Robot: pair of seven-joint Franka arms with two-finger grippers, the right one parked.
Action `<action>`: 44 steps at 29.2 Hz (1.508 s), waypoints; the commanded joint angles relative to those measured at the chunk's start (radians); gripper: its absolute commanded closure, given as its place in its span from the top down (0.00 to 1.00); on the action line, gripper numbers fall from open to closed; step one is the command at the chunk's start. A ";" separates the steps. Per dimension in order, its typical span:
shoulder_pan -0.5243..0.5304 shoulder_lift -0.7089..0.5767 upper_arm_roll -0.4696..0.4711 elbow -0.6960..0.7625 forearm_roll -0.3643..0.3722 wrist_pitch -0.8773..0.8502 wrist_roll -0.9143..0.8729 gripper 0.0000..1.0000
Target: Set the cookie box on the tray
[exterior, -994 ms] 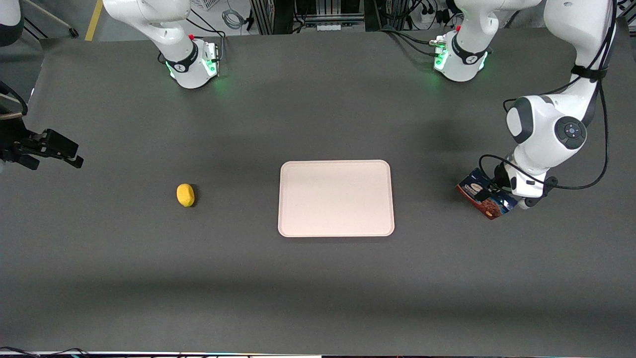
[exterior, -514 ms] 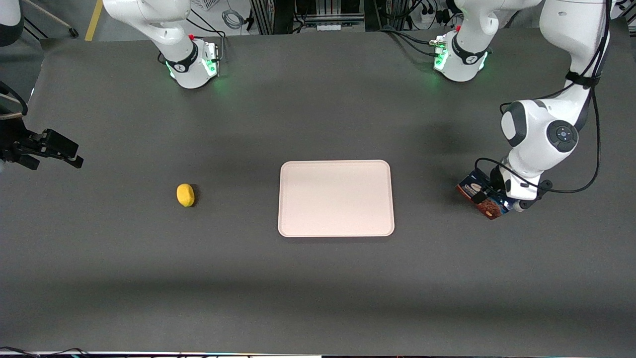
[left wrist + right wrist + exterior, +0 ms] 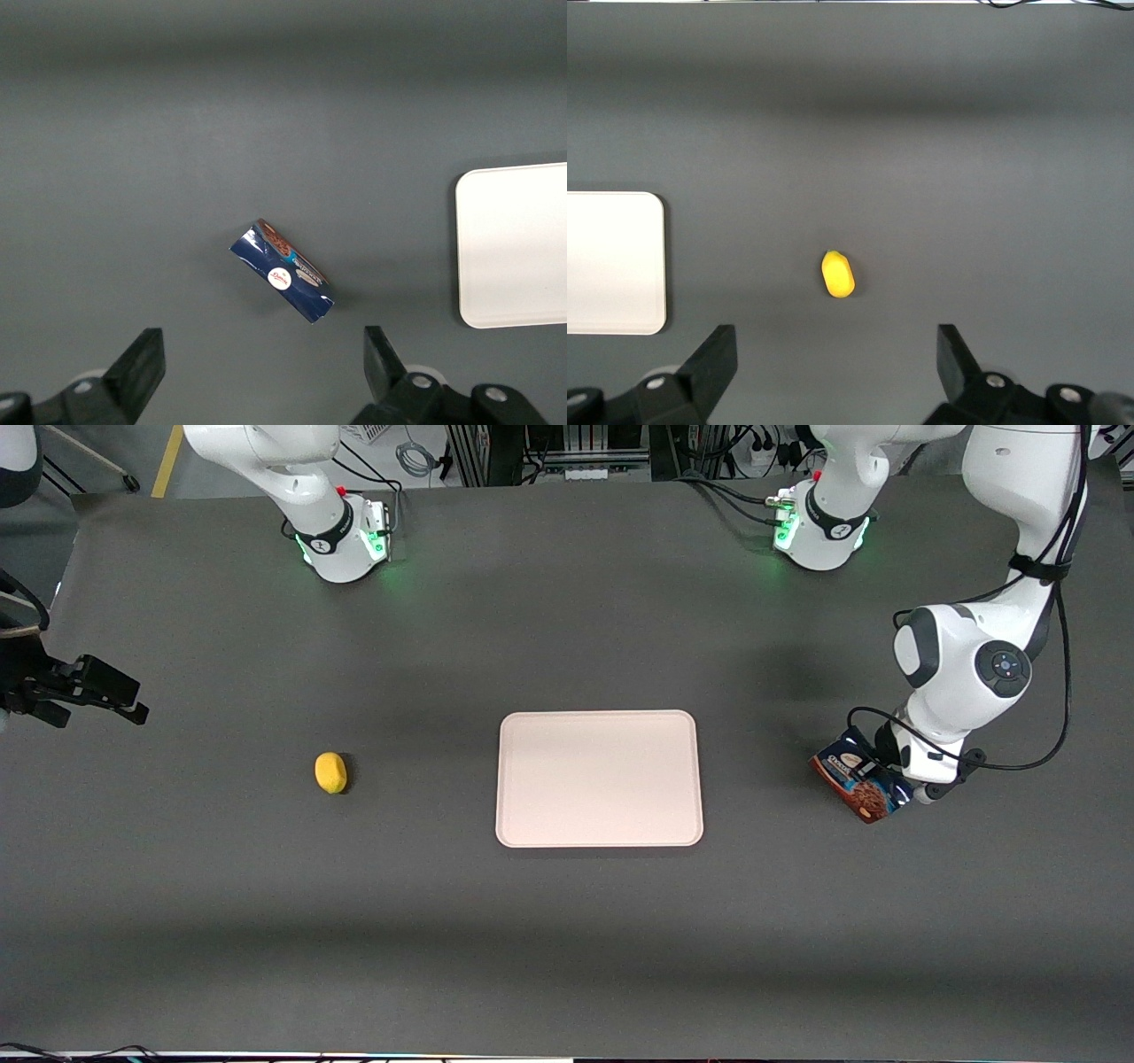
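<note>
The box (image 3: 282, 282) is tilted in the working arm's grip, well apart from the tray (image 3: 599, 778). The claw (image 3: 264, 376) is down at it, fingers (image 3: 142, 363) closed, holding it. The box looks light, stiff cardboard, likely slick and crushable; its two long edges seem the best hold. A white oval logo shows, but its writing cannot be read.

Glossy, seemingly cardboard cookie box (image 3: 284, 273); smooth matt tray (image 3: 599, 778); matt table (image 3: 567, 921).
</note>
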 commanded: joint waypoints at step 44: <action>-0.045 0.465 -0.209 -0.230 0.585 0.534 -0.214 0.09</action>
